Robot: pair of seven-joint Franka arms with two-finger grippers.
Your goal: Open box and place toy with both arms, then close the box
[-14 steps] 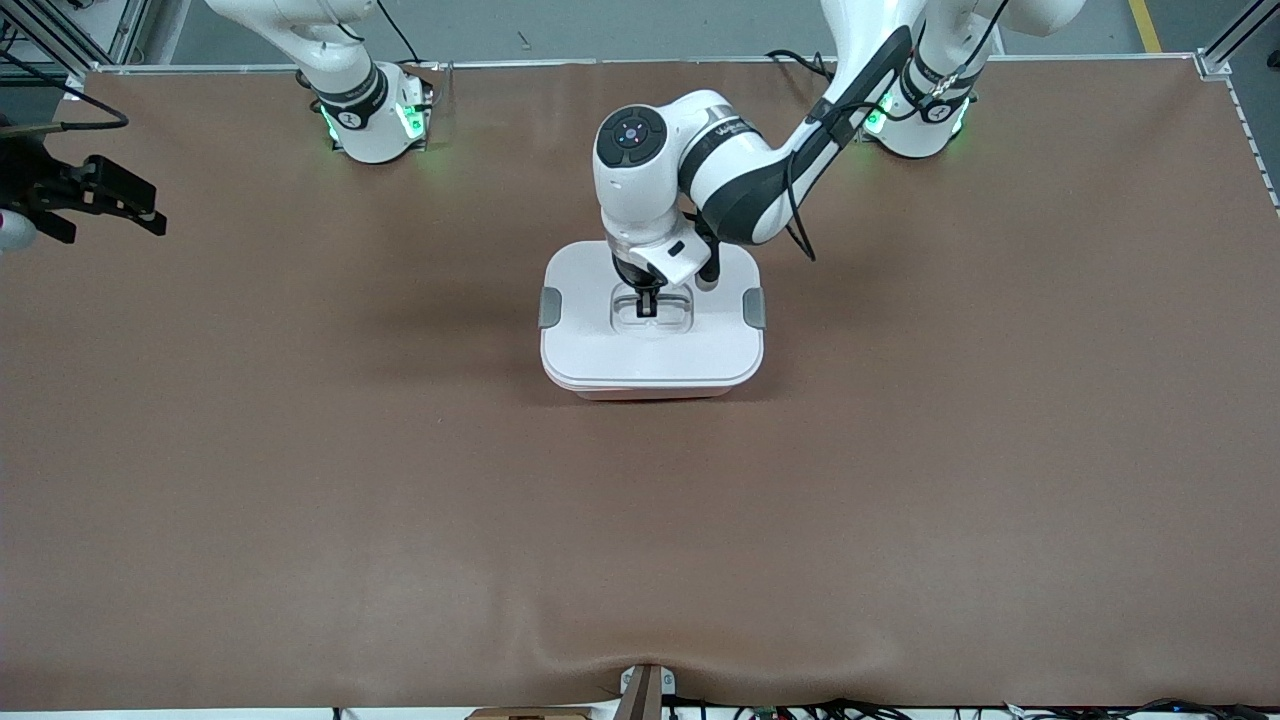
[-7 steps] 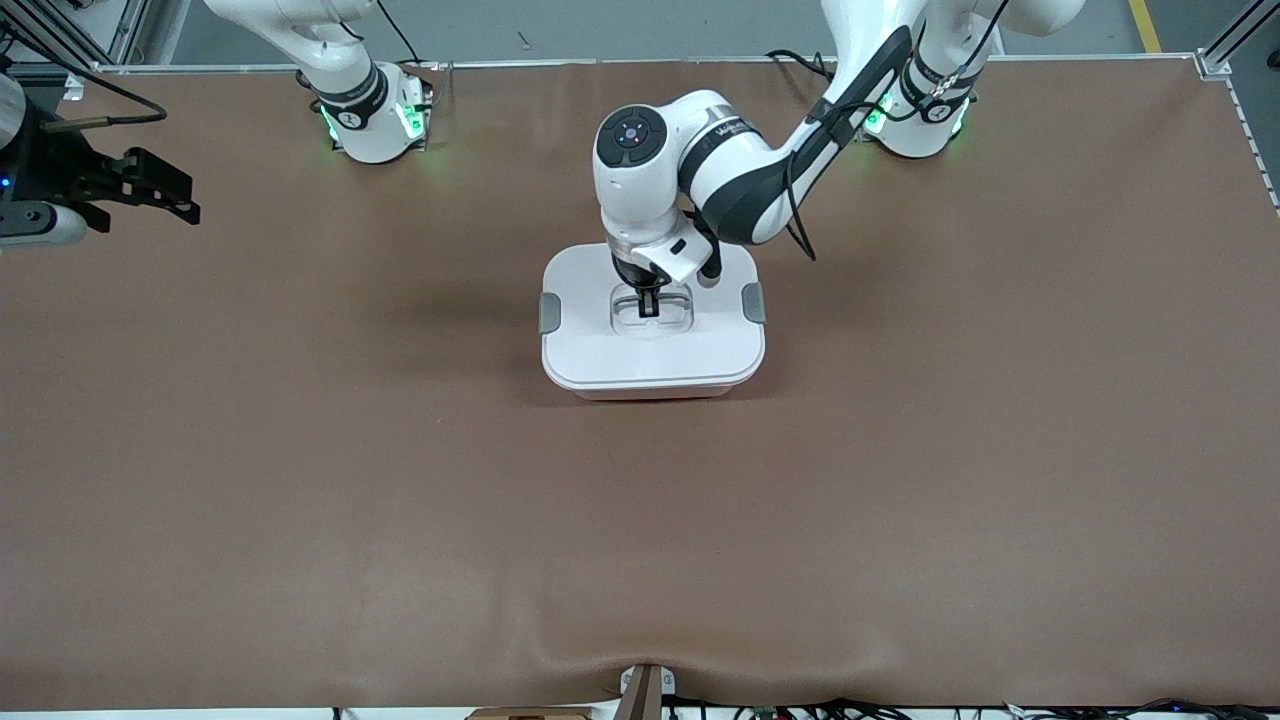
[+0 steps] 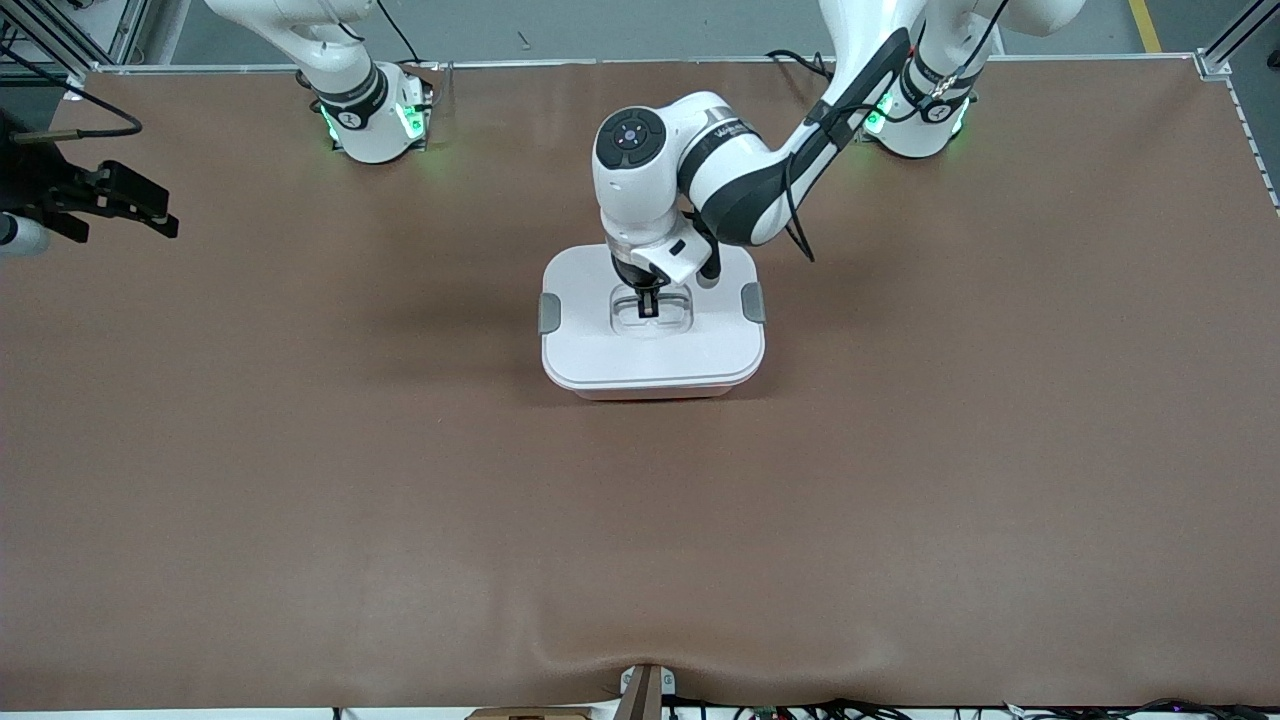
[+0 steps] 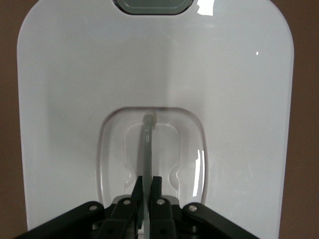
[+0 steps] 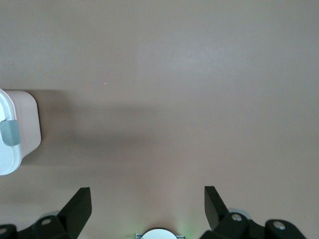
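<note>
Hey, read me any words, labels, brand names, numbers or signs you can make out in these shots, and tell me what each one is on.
Left arm, forearm: a line of dark lettering, too small and blurred to read.
Right arm's base and left arm's base: a small round mark on each black band, unreadable.
Box: no text on its lid or grey latches.
Table: no text.

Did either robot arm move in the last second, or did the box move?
Only the right gripper moved: up over the right arm's end of the table, it swung inward toward the box, then drew back near where it started, open and empty throughout. The left gripper stayed shut on the lid handle of the box. The box barely moved, if at all, and its lid is still on.
</note>
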